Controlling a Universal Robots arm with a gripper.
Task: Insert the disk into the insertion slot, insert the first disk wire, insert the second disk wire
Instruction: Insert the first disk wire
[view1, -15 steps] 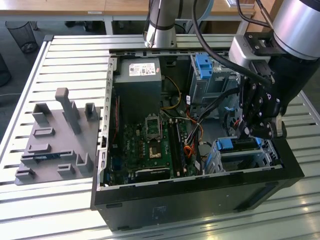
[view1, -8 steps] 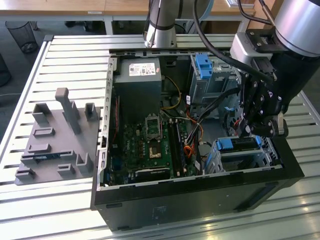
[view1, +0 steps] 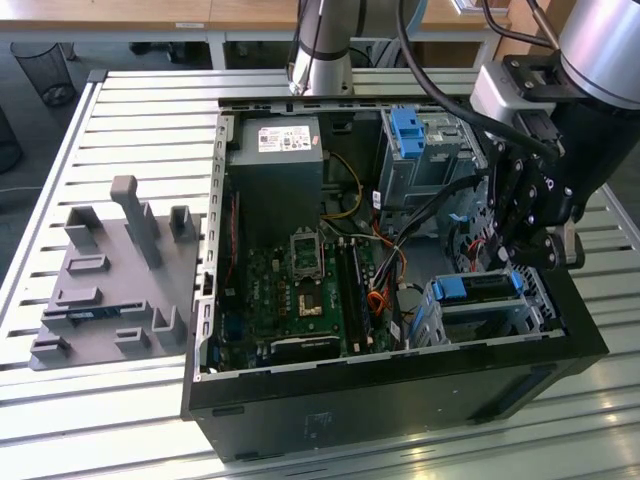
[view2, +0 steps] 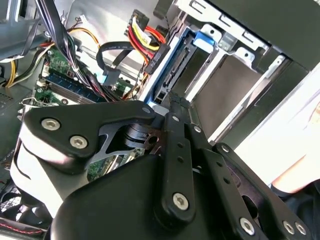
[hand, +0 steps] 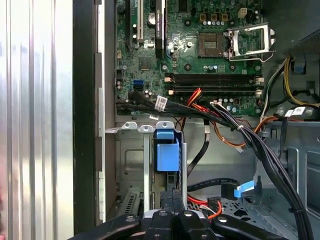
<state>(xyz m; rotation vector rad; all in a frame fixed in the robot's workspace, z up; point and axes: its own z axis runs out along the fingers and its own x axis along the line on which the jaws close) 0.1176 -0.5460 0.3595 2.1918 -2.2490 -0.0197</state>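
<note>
The disk sits in the insertion slot (view1: 500, 318), the low grey cage at the case's front right corner, with its blue caddy edge (view1: 470, 288) showing on top. In the first wrist view the blue caddy tab (hand: 167, 150) stands between the cage walls (hand: 131, 165). My gripper (view1: 516, 266) hangs just above the disk, shut, its tips (hand: 172, 196) pressed together at the caddy's near end. The second wrist view shows the gripper (view2: 172, 101) against the blue frame (view2: 170, 65). A loose black cable with a blue plug (hand: 245, 189) and a red-yellow power lead (view2: 150, 57) lie beside the cage.
A taller metal bay with a blue tab (view1: 410, 130) stands behind the cage. The motherboard (view1: 300, 290) and power supply (view1: 275, 165) occupy the case's left. Black cable bundles (hand: 260, 145) cross near my arm. A grey fixture plate (view1: 115, 280) lies outside the case.
</note>
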